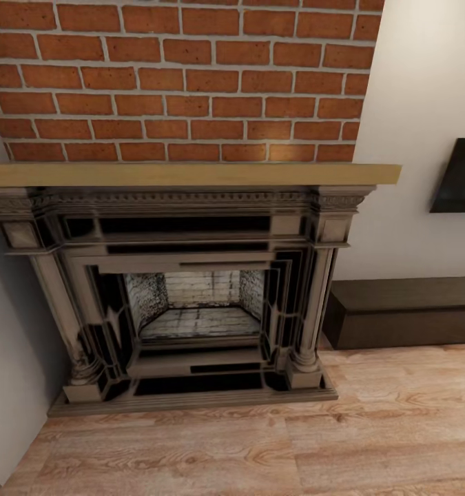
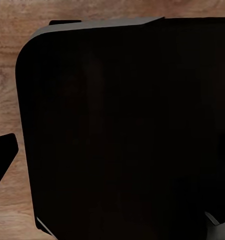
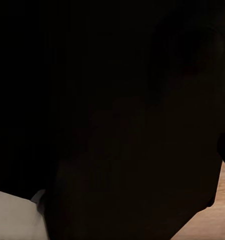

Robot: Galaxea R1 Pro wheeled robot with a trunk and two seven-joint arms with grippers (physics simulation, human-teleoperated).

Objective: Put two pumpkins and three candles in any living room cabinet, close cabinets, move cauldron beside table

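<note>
**Robot faces the fireplace, cabinet off to the side**

The robot is looking at a big fireplace with a wood shelf on top and a red brick wall above it. Right of the fireplace, low on the floor, sits the long dark cabinet. Its fronts look shut from here. Above the cabinet, a dark TV hangs on the pale wall. The wood floor in front of the fireplace is bare.

I see no pumpkins, candles or cauldron near the fireplace, so I cannot say where they are.

The cameras by the arms look down at a big dark shape over the wood floor, likely part of the robot itself. I cannot tell if the left claw or the right claw is open or closed.

What could go wrong? The robot stands close to the fireplace. If it turns fast toward the cabinet, its base or an arm may bump the fireplace's stone post. It could also roll off the wrong way and waste time, as nothing to pick up is near.
</note>
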